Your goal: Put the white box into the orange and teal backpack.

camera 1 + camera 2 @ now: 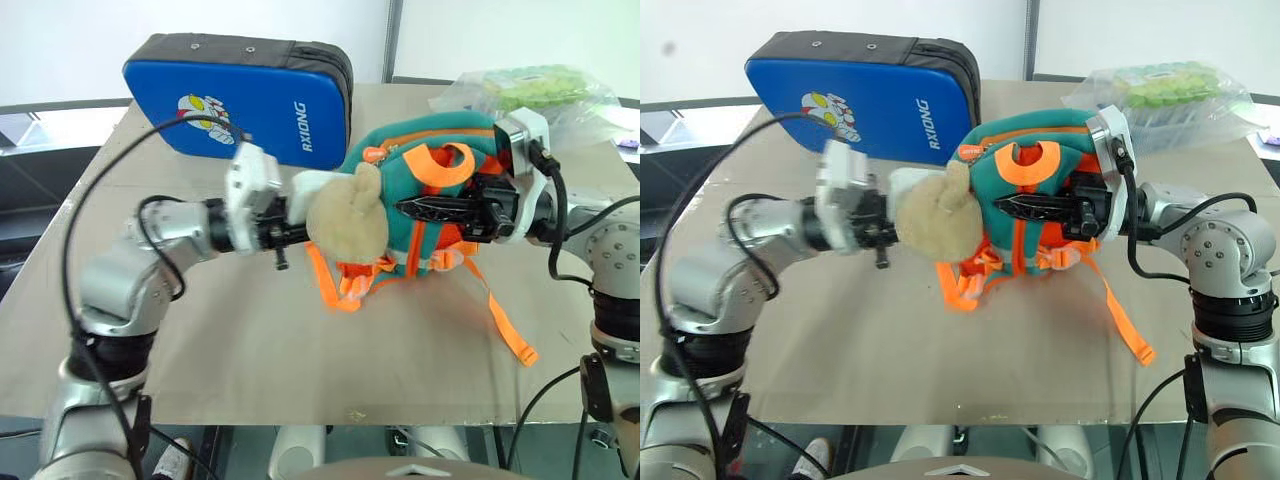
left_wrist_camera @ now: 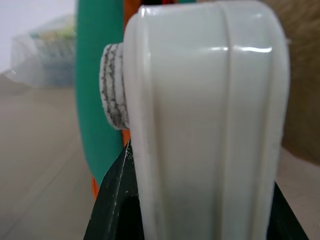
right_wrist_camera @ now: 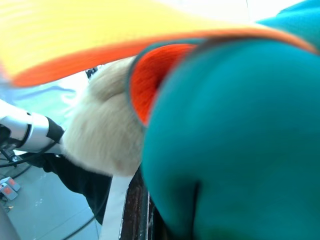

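The orange and teal backpack stands at the middle of the table, its tan plush toy hanging on its left side. My left gripper reaches in from the left, shut on the white box. The box's far end lies against the plush toy and the backpack's upper left edge. In the left wrist view the white box rises between my black fingers. From the right, my right gripper is shut on the backpack's teal fabric, holding it.
A big blue padded case stands behind the backpack at the back left. At the back right lies a clear bag of green items. An orange strap trails over the tan table toward the front right.
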Available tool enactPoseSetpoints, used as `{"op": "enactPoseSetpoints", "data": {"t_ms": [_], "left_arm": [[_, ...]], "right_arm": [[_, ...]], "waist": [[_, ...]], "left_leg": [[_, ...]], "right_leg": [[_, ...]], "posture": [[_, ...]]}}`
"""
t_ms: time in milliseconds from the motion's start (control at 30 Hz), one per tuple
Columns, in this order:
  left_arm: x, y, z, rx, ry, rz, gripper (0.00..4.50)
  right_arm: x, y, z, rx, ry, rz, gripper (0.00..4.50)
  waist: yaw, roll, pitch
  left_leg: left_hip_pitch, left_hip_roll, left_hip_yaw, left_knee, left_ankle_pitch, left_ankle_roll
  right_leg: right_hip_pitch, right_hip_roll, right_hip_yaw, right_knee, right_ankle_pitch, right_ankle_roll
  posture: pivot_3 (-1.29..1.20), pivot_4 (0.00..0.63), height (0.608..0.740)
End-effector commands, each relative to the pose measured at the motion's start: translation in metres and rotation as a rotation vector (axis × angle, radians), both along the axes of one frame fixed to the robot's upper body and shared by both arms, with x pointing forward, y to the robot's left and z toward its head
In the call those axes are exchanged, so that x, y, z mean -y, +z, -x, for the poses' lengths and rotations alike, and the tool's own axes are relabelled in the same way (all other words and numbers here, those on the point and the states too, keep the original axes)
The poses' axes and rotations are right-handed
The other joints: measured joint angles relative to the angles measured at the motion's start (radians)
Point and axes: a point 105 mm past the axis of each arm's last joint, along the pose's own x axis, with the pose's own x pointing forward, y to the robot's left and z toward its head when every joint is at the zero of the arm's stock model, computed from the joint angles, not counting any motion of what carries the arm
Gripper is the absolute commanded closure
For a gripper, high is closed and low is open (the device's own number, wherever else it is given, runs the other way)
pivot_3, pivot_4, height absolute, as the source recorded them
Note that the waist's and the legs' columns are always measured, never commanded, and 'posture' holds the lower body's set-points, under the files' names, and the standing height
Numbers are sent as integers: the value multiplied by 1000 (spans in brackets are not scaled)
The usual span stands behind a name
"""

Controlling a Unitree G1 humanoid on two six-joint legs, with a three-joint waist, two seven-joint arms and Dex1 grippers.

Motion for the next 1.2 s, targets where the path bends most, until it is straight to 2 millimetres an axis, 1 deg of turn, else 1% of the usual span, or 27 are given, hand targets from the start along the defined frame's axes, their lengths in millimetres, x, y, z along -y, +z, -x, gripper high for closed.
{"op": "enactPoseSetpoints", "data": {"t_ms": [33, 100, 167, 233, 267, 300, 333, 367, 400, 433, 467, 500, 533, 600, 633, 700, 767, 833, 867, 933, 1000, 1067, 1100, 1200], "left_arm": [[46, -9, -1, 23, -89, -94, 3468], [70, -12, -9, 37, -116, -135, 3468], [91, -17, -21, 51, -105, -178, 3468], [103, -35, -25, 8, -130, -239, 3468], [104, -41, -27, -15, -132, -236, 2704], [105, -44, -26, -50, -137, -217, 2431], [101, -41, -27, -47, -124, -191, 2052], [98, -39, -29, -40, -112, -172, 1569], [93, -29, -31, -41, -83, -112, 1246], [86, -21, -30, -61, -75, -61, 844], [69, -7, -29, -97, -65, 26, 376], [48, 6, -26, -143, -55, 108, 234], [25, 16, -20, -203, -50, 170, 234], [-11, 26, -8, -287, -36, 251, 234], [-23, 28, 0, -328, -45, 268, 234], [-42, 29, 17, -388, -60, 279, 234], [-55, 27, 33, -434, -71, 289, 234], [-58, 26, 42, -438, -66, 284, 234], [-55, 26, 44, -435, -62, 288, 234], [-42, 27, 42, -427, -57, 320, 234], [-27, 28, 29, -412, -7, 370, 234], [-18, 29, 14, -459, 51, 448, 234], [-16, 29, 9, -479, 76, 477, 234], [-17, 28, 3, -540, 107, 541, 234]], "right_arm": [[-3, 16, 15, 78, 37, -28, 4456], [-4, 16, 18, 77, 43, -27, 4456], [-5, 17, 21, 76, 48, -31, 4456], [-6, 18, 22, 77, 41, -38, 4456], [-5, 18, 21, 77, 30, -39, 4500], [-5, 17, 21, 76, 18, -37, 4500], [-3, 15, 19, 73, -3, -31, 4500], [-2, 14, 18, 71, -18, -26, 4500], [0, 13, 17, 67, -34, -24, 4500], [2, 12, 15, 63, -49, -23, 4500], [4, 9, 12, 61, -77, -19, 4500], [7, 7, 10, 61, -97, -13, 4500], [8, 5, 7, 60, -114, -7, 4500], [9, 1, 4, 58, -131, -1, 4500], [9, -1, 3, 57, -136, 0, 4500], [9, -2, 1, 55, -142, -1, 4500], [10, -3, 0, 52, -147, -4, 4500], [10, -3, -1, 50, -148, -7, 4500], [10, -3, -2, 48, -148, -8, 4500], [10, -3, -2, 45, -144, -11, 4500], [10, -3, -2, 42, -140, -11, 4500], [9, -4, -1, 39, -136, -8, 4500], [9, -4, 0, 38, -135, -4, 4500], [10, -6, 3, 37, -138, 8, 4500]], "waist": [[-1, 0, 0], [-4, 0, 0], [-4, 0, 0], [-5, 0, 0], [-6, 0, 0], [-9, 1, 0], [-9, 1, 0], [-10, 1, -1], [-9, 1, -1], [-8, 1, -1], [-8, 1, -1], [-11, 1, -1], [-20, 1, 0], [-40, 2, 0], [-45, 2, 0], [-46, 2, 0], [-44, 2, 0], [-32, 2, 0], [-28, 1, 0], [-18, 1, 0], [-5, 1, 0], [-5, 1, 0], [-7, 1, 1], [-15, 1, 0]], "left_leg": [[0, 0, 0, 0, 0, 0], [0, 0, 0, 0, 0, 0], [0, 0, 0, 1, 0, 0], [1, 0, 0, 1, 0, 0], [1, 0, 0, 1, 0, 0], [1, 0, 0, 0, 0, 0], [2, 0, 0, 0, 0, 0], [2, 0, 0, 0, 0, 0], [2, 0, 0, 0, 0, 0], [2, 0, -1, 0, 0, 0], [2, 0, -1, 0, 0, 0], [1, 0, -1, 0, 0, 0], [1, 0, -1, 1, 0, 0], [1, 2, -3, 0, 0, 0], [2, 2, -3, 0, 0, 0], [2, 2, -4, 0, 0, 0], [2, 2, -4, 0, 0, 0], [2, 2, -3, 0, 0, 0], [2, 1, -3, 1, 0, 0], [1, -1, -3, 2, 0, 0], [2, -1, -3, 4, 0, 0], [2, -1, -4, 7, 0, 0], [2, -1, -4, 9, 0, 0], [2, -1, -4, 10, 0, 0]], "right_leg": [[0, 0, 0, 0, 0, 0], [0, 0, 1, 0, 0, 0], [0, 0, 1, 1, 0, 0], [0, 1, 1, 1, 0, 0], [0, 1, 1, 1, 0, 0], [0, 1, 1, 1, 0, 0], [0, 1, 2, 2, 0, 0], [0, 1, 2, 2, 0, 0], [0, 1, 2, 2, 0, 0], [0, 1, 1, 2, 0, 0], [0, 1, 1, 2, 0, 0], [0, 1, 1, 2, 0, 0], [0, 1, 2, 2, 0, 0], [-2, 1, 4, 3, 0, 0], [-3, 2, 4, 3, 0, 0], [-3, 3, 3, 4, 0, 0], [-3, 2, 3, 4, 0, 0], [-3, 1, 3, 4, 0, 0], [-2, 1, 3, 4, 0, 0], [0, 1, 3, 3, 0, 0], [3, 1, 4, 3, 0, 0], [4, 2, 4, 3, 0, 0], [4, 2, 4, 4, 0, 0], [4, 3, 5, 5, 0, 0]], "posture": [[0, 150, 740], [0, 150, 740], [0, 150, 740], [0, 150, 740], [0, 150, 740], [0, 150, 740], [0, 150, 740], [0, 150, 740], [0, 150, 740], [0, 150, 740], [0, 150, 740], [0, 150, 740], [0, 150, 740], [0, 150, 740], [0, 150, 740], [0, 150, 740], [0, 150, 740], [0, 150, 740], [0, 150, 740], [0, 150, 740], [0, 150, 740], [0, 150, 740], [0, 150, 740], [0, 150, 740]]}}
